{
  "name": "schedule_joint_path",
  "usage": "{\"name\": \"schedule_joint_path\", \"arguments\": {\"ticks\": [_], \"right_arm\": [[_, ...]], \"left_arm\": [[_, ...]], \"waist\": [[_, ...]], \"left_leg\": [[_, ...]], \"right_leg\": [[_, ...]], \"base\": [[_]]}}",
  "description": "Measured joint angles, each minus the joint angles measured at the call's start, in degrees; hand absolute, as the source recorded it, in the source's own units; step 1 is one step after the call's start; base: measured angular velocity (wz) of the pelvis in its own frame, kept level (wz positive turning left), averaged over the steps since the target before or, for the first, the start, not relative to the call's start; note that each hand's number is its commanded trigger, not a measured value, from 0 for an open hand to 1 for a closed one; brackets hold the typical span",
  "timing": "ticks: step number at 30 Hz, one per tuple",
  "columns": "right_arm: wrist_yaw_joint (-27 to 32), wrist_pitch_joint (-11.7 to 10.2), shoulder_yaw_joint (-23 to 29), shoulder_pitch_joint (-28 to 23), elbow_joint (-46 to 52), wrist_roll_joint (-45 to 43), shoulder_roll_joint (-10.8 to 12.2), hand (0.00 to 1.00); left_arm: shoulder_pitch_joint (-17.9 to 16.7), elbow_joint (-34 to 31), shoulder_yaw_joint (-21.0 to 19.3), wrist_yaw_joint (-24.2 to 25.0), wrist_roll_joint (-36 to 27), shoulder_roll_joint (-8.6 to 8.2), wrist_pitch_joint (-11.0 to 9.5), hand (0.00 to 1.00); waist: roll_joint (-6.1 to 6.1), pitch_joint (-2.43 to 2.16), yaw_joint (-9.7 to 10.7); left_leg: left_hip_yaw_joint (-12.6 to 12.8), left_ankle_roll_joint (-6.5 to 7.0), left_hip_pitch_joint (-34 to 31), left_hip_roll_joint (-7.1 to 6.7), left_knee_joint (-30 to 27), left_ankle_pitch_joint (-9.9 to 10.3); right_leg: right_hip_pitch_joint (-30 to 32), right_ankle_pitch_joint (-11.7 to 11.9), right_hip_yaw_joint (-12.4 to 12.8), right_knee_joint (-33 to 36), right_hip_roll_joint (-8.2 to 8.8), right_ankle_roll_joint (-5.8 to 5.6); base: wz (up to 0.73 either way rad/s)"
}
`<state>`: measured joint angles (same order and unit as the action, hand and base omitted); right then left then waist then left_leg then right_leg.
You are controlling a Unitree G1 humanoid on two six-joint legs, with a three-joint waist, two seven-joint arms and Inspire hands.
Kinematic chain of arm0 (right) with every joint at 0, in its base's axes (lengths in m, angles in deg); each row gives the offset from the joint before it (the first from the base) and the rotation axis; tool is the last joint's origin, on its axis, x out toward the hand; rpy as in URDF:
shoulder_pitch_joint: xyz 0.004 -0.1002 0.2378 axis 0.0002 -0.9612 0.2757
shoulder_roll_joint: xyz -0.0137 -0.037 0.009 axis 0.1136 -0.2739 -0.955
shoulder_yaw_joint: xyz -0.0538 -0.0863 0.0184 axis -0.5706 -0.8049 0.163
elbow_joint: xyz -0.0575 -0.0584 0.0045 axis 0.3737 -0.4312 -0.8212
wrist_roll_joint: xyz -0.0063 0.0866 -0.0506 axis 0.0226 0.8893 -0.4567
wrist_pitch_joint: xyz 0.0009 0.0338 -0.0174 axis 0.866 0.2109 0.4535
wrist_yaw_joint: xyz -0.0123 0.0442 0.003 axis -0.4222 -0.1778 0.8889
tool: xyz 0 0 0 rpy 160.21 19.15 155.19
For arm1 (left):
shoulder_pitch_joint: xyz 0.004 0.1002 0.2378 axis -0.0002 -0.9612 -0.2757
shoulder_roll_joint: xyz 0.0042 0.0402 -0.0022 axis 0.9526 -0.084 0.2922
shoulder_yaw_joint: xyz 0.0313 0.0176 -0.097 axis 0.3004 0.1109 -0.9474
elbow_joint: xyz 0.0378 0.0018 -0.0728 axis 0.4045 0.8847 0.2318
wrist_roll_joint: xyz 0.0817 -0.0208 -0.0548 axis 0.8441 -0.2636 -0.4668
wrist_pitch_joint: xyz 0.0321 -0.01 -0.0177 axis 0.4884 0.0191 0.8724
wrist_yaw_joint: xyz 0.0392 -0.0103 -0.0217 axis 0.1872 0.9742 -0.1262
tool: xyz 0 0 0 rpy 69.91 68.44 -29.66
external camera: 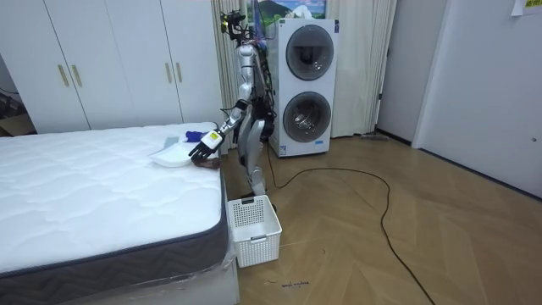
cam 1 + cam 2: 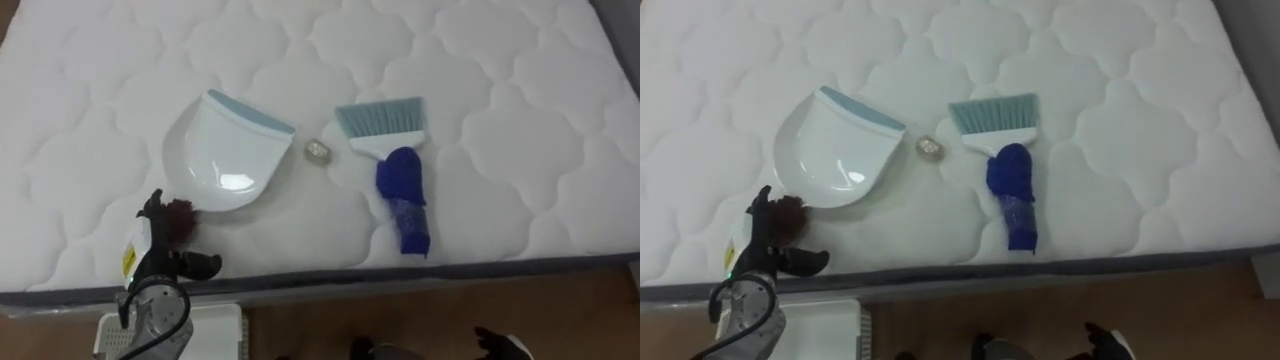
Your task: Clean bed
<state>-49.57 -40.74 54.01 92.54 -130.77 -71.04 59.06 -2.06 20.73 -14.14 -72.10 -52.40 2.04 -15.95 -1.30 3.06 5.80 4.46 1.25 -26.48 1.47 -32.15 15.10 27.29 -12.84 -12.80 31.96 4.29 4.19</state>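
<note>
Left-eye view, with the room view for posture: the opening step of the bed-cleaning task, judged as the approach to the pan, with no sweeping begun. The robot stands at the side of the white quilted mattress. Its left hand lies over the near edge, fingers extended forward and thumb splayed to the right, closed on nothing. The fingertips are just beside the dark red handle of the white plastic dustpan with a pale blue lip, whose bowl lies just ahead of the hand. The task's thing, a small pale crumpled scrap, rests on the mattress ahead and to the right of the hand, between the pan's lip and the brush, touching neither. The hand brush with pale blue bristles, a white head and a blue handle lies farther right, well apart from the hand. The right hand shows low over the wooden floor, far to the right. Next move, as a judgement: the left hand must curl round the handle (whether it already touches cannot be told) and keep the lip flat on the mattress while the brush is fetched to draw the scrap in. Containers: the dustpan bowl shows a glint of light and no debris. The white slatted plastic basket stands on the floor directly below the hand, and the room view shows nothing inside it.
</note>
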Motion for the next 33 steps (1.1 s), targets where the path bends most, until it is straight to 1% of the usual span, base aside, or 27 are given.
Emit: {"name": "schedule_joint_path", "arguments": {"ticks": [3, 5, 10, 11, 14, 18, 24, 25, 26, 27, 28, 29, 30, 33], "right_arm": [[0.00, 0.00, -0.08, -0.02, 0.01, 0.38, 0.03, 0.00], [0.15, 0.01, -1.11, 0.05, 0.01, 0.53, 0.02, 0.00], [0.53, 0.12, -1.59, 0.02, 0.41, 0.49, -0.03, 0.00], [0.54, 0.15, -1.58, -0.28, 1.06, 0.38, -0.14, 0.00], [0.52, 0.17, -1.56, -0.52, 1.59, 0.23, -0.11, 0.00], [0.48, 0.38, -1.55, -0.31, 1.80, 0.15, -0.09, 0.00], [0.57, 1.43, -1.60, -0.04, 3.26, 0.48, -0.57, 0.00], [0.61, 1.60, -1.70, -0.12, 3.81, 0.46, -0.71, 0.00], [0.80, 1.61, -1.96, -0.21, 3.84, 0.44, -0.70, 0.00], [0.89, 1.61, -1.95, -0.29, 3.91, 0.43, -0.69, 0.00], [1.05, 1.61, -1.96, -0.34, 4.09, 0.44, -0.69, 0.00], [1.32, 1.64, -2.03, -0.42, 4.23, 0.44, -0.69, 0.00], [1.48, 1.65, -2.09, -0.44, 4.33, 0.44, -0.68, 0.00], [2.34, 1.64, -2.30, -0.41, 4.50, 0.42, -0.63, 0.00]], "left_arm": [[0.10, 0.51, 0.19, 0.06, -0.10, -0.57, 0.00, 0.00], [0.14, 0.61, 1.23, 0.15, -1.16, -0.72, 0.01, 0.00], [0.57, 0.83, 1.08, 0.15, -1.61, -0.70, 0.10, 0.00], [1.02, 1.43, 1.05, 0.11, -1.56, -0.62, 0.10, 0.00], [1.68, 2.36, 0.97, 0.03, -1.91, 0.00, 0.45, 0.00], [2.97, 3.65, 0.92, 0.01, -3.67, 0.14, 0.87, 0.00], [4.56, 4.03, 1.13, 0.03, -4.96, 0.96, 2.43, 0.00], [4.77, 4.13, 1.12, 0.03, -5.94, 1.09, 2.56, 0.05], [5.02, 4.63, 1.12, 0.04, -6.55, 1.11, 2.82, 0.21], [5.13, 4.92, 1.12, 0.06, -6.62, 1.10, 2.88, 0.57], [5.36, 5.32, 1.11, 0.12, -6.62, 1.11, 3.02, 0.74], [5.64, 5.68, 1.12, 0.16, -6.64, 1.10, 3.30, 0.98], [5.78, 5.86, 1.12, 0.15, -6.67, 1.11, 3.44, 1.00], [6.49, 6.43, 1.05, -0.10, -6.67, 1.54, 3.91, 1.00]], "waist": [[0.02, 0.01, 0.13], [0.08, 0.03, 0.12], [0.22, 0.00, 0.04], [0.19, -0.01, 0.03], [0.22, 0.02, 0.08], [0.14, 0.05, 0.15], [-0.15, 0.08, 0.08], [-0.18, 0.11, 0.09], [-0.21, 0.13, 0.13], [-0.21, 0.13, 0.16], [-0.21, 0.13, 0.16], [-0.21, 0.13, 0.16], [-0.21, 0.13, 0.14], [-0.23, 0.14, 0.06]], "left_leg": [[0.05, 0.05, -0.02, 0.00, -0.01, 0.03], [0.05, 0.07, -0.11, -0.01, -0.15, 0.10], [0.04, 0.09, -1.43, 0.14, -1.97, 0.96], [0.09, 0.07, -1.92, 0.76, -3.00, 1.42], [0.15, -0.05, -2.51, 1.32, -4.63, 2.46], [0.33, -0.06, -2.98, 1.69, -5.49, 3.00], [0.83, -0.05, -5.88, 1.75, -6.90, 3.03], [1.03, -0.06, -6.11, 1.79, -7.00, 3.03], [1.04, -0.15, -6.14, 1.81, -7.41, 3.09], [1.04, -0.21, -6.11, 1.81, -7.57, 3.18], [1.07, -0.31, -6.05, 1.77, -7.65, 3.29], [1.22, -0.39, -6.07, 1.76, -7.73, 3.35], [1.27, -0.43, -6.07, 1.79, -7.75, 3.37], [1.32, -0.65, -6.13, 1.86, -7.80, 3.48]], "right_leg": [[0.02, -0.11, 0.04, -0.03, 0.00, -0.02], [0.12, -0.35, 0.06, 0.11, 0.06, -0.08], [1.35, -1.08, 0.12, 1.76, 0.11, 0.03], [1.61, -1.44, 0.11, 2.27, -0.05, -0.01], [1.89, -1.79, 0.04, 3.05, -0.43, 0.18], [2.23, -2.03, -0.09, 3.80, -0.40, 0.18], [5.53, -2.27, 0.09, 6.01, 0.02, 0.53], [5.93, -2.43, 0.25, 6.27, 0.04, 0.63], [6.05, -2.51, 0.29, 6.87, 0.10, 0.76], [6.05, -2.62, 0.29, 7.14, 0.13, 0.82], [6.15, -2.99, 0.30, 7.58, 0.26, 0.91], [6.35, -3.33, 0.42, 7.95, 0.32, 0.97], [6.38, -3.49, 0.43, 8.02, 0.32, 1.02], [6.49, -3.64, 0.28, 8.19, 0.26, 1.27]], "base": [[0.00], [0.00], [0.00], [-0.03], [-0.06], [0.00], [-0.01], [-0.03], [0.00], [0.00], [0.00], [0.00], [0.00], [0.00]]}}
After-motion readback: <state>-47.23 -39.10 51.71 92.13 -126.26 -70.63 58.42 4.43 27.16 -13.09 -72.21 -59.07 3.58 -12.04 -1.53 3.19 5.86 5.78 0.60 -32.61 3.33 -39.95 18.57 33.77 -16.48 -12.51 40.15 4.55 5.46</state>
